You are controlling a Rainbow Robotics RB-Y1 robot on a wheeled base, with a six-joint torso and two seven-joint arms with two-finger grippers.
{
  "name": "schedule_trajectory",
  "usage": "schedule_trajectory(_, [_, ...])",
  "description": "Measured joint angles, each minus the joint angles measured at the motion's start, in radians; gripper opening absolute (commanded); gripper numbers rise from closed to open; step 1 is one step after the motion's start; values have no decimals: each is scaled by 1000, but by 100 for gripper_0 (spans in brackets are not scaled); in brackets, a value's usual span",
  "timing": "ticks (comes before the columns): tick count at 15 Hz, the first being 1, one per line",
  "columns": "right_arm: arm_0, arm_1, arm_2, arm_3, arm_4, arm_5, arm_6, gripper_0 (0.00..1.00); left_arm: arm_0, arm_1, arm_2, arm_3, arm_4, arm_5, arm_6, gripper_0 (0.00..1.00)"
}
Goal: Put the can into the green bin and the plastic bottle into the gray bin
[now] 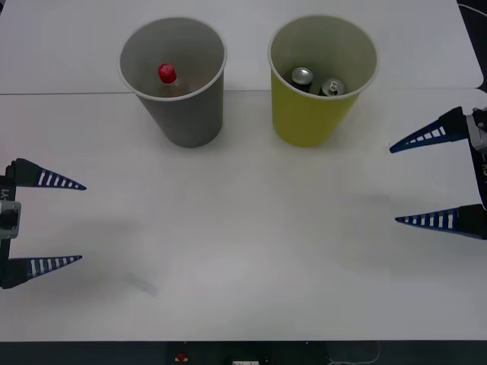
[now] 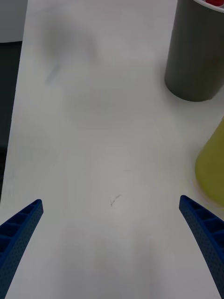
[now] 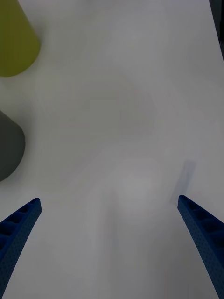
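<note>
Front view is showing the bottle (image 1: 167, 76) standing inside the gray bin (image 1: 183, 122) and the can (image 1: 302, 77) standing in the green bin (image 1: 304, 118), beside a second can. Both seem light, thin-walled and easily dented, best held around the middle. Left gripper (image 1: 82, 222) and right gripper (image 1: 393, 183) are hovering spread wide and empty over the table (image 1: 243, 251), well apart from the bins.
</note>
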Motion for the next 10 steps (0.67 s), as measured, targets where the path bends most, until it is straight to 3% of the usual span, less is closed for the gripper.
schedule_trajectory(10, [237, 0, -102, -145, 37, 72, 31, 100, 0, 0, 0, 0, 0, 0, 0, 100])
